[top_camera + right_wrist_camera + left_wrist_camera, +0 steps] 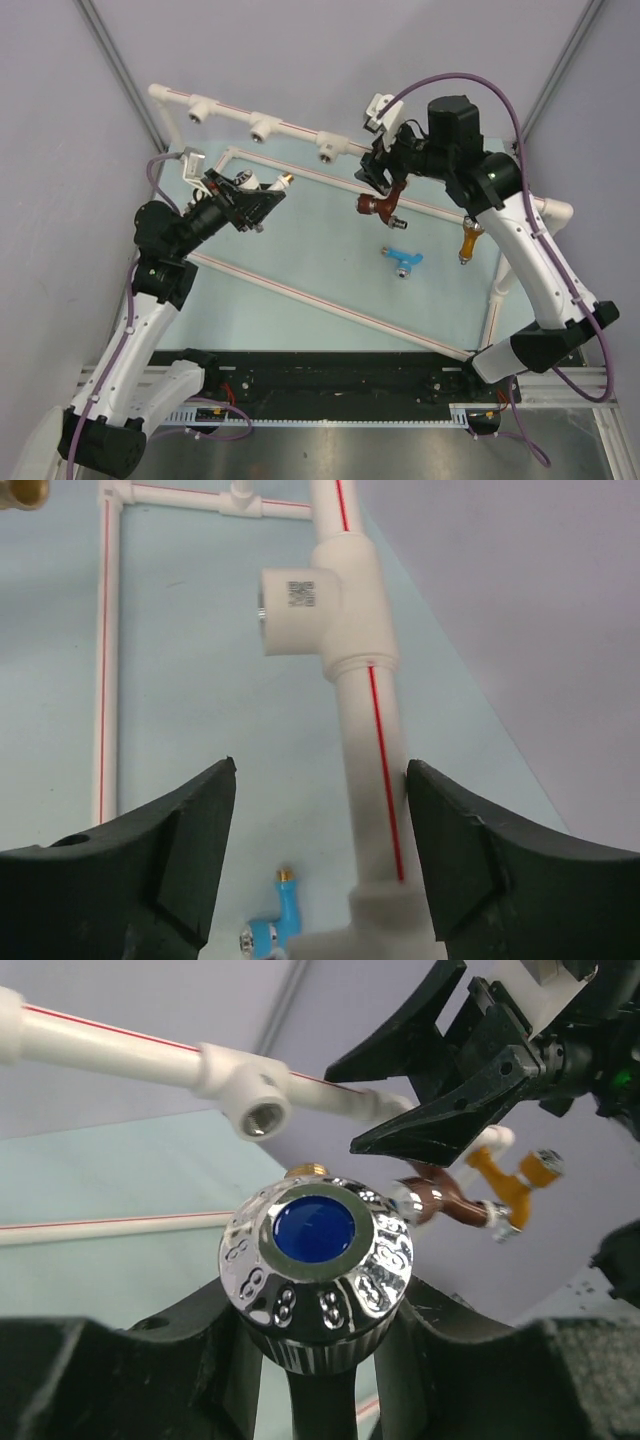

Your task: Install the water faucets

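My left gripper (262, 195) is shut on the white faucet (274, 184) and holds it above the mat. In the left wrist view its chrome knob with a blue cap (315, 1245) sits between my fingers, and its brass threaded end (308, 1172) points toward a tee socket (255, 1110). My right gripper (384, 172) is open and empty, with a white pipe (370, 770) between its jaws, close to the right finger. The brown faucet (378, 207) is just below it by the inner pipe. The orange-yellow faucet (470, 240) is at the right pipe. The light blue faucet (403, 260) lies on the mat.
The white pipe frame (300, 135) carries three tee sockets along its far rail (262, 128). A long pipe (320, 300) crosses the pale blue mat diagonally. Purple cables loop over both arms. Grey walls close in the back and sides.
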You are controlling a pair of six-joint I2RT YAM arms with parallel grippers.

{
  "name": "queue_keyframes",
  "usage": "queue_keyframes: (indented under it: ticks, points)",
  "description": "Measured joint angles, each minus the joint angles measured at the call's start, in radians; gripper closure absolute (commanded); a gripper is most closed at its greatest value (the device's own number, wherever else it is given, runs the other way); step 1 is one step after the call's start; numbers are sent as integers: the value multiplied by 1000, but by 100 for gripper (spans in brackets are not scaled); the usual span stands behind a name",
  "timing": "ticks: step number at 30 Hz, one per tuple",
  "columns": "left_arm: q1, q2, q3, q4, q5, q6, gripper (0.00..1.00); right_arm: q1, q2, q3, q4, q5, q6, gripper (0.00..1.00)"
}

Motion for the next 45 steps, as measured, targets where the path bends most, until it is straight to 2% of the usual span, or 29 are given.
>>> queue_keyframes:
  ticks: [5,13,23,30,33,36,42,43,44,45]
  points:
    - [0,26,37,54,131,-93,100,13,-119,-12,-36,-93,-9,20]
    - [-58,60,109,78,235,-145,100,57,-272,-28,-56,-315,-101,19]
    - [-212,95,166,66,280,-134,100,182,-175,-27,-112,-361,-174,25]
    - [-275,121,184,28,280,-103,100,225,-133,-24,-124,-350,-187,29]
    - [-283,135,193,-2,279,-82,100,236,-127,-20,-123,-343,-187,34]
    - [-287,145,204,-31,278,-64,100,241,-126,-18,-123,-340,-188,43]
    - [-291,161,234,-76,283,-37,100,248,-124,-6,-120,-330,-190,78]
    - [-293,161,238,-82,284,-34,97,248,-124,-3,-122,-328,-188,92]
    - [-294,162,240,-86,286,-30,94,248,-124,-2,-123,-324,-187,100]
    - [-294,162,241,-88,285,-29,88,248,-124,-2,-124,-323,-190,100]
